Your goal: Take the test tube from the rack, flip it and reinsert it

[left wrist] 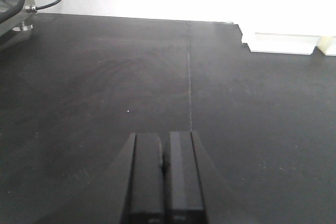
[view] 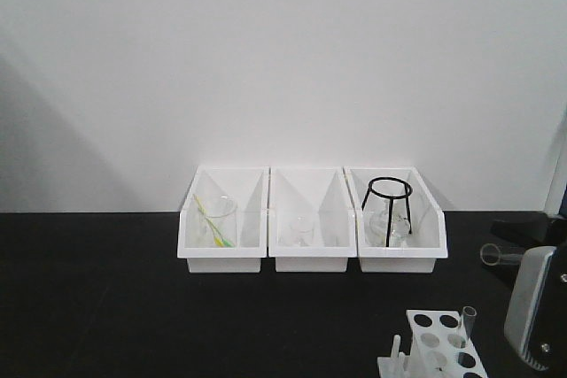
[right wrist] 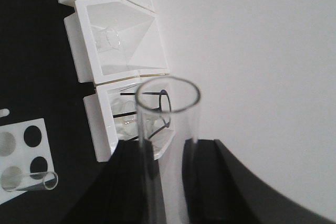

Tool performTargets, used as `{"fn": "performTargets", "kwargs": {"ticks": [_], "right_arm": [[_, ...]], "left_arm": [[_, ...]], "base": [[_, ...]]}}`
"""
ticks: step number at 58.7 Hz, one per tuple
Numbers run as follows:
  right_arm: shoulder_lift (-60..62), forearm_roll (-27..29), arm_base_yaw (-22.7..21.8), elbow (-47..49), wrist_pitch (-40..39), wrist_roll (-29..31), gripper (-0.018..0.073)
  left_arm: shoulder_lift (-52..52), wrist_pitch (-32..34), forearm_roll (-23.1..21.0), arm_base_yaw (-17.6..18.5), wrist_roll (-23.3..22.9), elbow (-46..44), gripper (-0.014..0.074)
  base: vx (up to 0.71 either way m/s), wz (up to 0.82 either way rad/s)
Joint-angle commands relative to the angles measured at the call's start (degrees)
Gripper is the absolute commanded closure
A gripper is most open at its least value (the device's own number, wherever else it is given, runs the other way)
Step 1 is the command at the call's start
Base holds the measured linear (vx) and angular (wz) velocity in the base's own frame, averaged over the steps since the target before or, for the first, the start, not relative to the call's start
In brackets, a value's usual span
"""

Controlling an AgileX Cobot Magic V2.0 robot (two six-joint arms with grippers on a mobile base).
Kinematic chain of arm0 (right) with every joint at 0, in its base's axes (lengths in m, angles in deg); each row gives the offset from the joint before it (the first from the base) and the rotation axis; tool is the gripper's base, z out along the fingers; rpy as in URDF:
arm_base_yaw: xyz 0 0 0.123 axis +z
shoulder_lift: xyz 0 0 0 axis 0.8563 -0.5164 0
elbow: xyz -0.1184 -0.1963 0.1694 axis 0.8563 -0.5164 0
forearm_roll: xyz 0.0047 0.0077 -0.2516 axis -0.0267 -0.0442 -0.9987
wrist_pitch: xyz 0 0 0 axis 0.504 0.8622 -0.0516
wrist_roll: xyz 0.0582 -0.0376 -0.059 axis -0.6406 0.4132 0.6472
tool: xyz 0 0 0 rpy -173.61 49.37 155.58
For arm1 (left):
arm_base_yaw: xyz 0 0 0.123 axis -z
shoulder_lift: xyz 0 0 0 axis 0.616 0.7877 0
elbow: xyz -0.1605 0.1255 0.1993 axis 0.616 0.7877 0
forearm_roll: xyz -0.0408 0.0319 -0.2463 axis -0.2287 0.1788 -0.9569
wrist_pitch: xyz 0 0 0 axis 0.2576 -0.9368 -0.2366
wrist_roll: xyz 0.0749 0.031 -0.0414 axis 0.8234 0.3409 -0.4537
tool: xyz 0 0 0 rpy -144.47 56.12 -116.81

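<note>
The right claw (right wrist: 168, 153) is clamped on a clear glass test tube (right wrist: 167, 124). Its dark fingers (right wrist: 131, 182) press the tube's lower body from either side, and the open mouth points to the left as seen from the front. From the front the tube lies roughly level, off the counter and above the rack's right side. It is a thin-walled, smooth and light thing, stiff but breakable. I judge it would slide through hard pads if held loosely and crack if squeezed hard, so a moderate grip on the straight middle of the barrel looks safest, away from the rim and the rounded end. Below the claw, the rack (right wrist: 20, 156) sits on the black counter (left wrist: 105, 77) with several round holes free, and a second tube (right wrist: 29, 181) stands in one of them. Reinserting will need the held tube lined up squarely over a free hole, clear of that neighbour. The left claw (left wrist: 164, 182) has its fingers together with nothing between them, over bare counter. Farther back, three white bins (view: 223, 258) line the wall, the right one holding a black wire stand (view: 388, 205).
</note>
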Motion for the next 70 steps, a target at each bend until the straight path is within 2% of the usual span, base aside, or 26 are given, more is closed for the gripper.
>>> {"fn": "performTargets", "kwargs": {"ticks": [1,5,12,15,27,39,44,52,56,63,70], "right_arm": [[1.09,-2.11,0.03,2.08,0.90,1.56,0.0568],[1.09,-2.11,0.03,2.08,1.68,4.88,0.0568],[1.09,-2.11,0.03,2.08,2.70,16.89,0.0568],[1.09,-1.78,0.03,2.08,2.74,18.10,0.0568],[1.09,7.37,0.03,2.08,1.97,4.33,0.0568],[1.09,18.05,0.03,2.08,1.38,-17.63,0.0568],[1.09,20.24,0.03,2.08,1.38,-25.97,0.0568],[0.36,23.39,-0.07,2.01,2.37,-45.07,0.0568],[-1.00,23.65,-0.07,2.01,1.74,-50.89,0.0568],[-3.70,24.57,-0.07,2.01,-0.69,-49.94,0.0568],[-5.85,33.32,-0.07,1.82,-3.93,-42.22,0.0568]], "left_arm": [[-0.65,4.96,-0.20,0.41,0.02,-0.01,0.0603],[-0.65,4.96,-0.20,0.41,0.02,-0.01,0.0603],[-0.65,4.96,-0.20,0.41,0.02,-0.01,0.0603],[-0.65,4.96,-0.20,0.41,0.02,-0.01,0.0603],[-0.65,4.96,-0.20,0.41,0.02,-0.01,0.0603],[-0.65,4.96,-0.20,0.41,0.02,-0.01,0.0603],[-0.65,4.96,-0.20,0.41,0.02,-0.01,0.0603],[-0.65,4.96,-0.20,0.41,0.02,-0.01,0.0603],[-0.65,4.96,-0.20,0.41,0.02,-0.01,0.0603],[-0.65,4.96,-0.20,0.41,0.02,-0.01,0.0603],[-0.65,4.96,-0.20,0.41,0.02,-0.01,0.0603]], "base": [[0.00,0.00],[0.00,0.00],[0.00,0.00],[0.00,0.00],[0.00,0.00],[0.00,0.00],[0.00,0.00],[0.00,0.00],[0.00,0.00],[0.00,0.00],[0.00,0.00]]}}
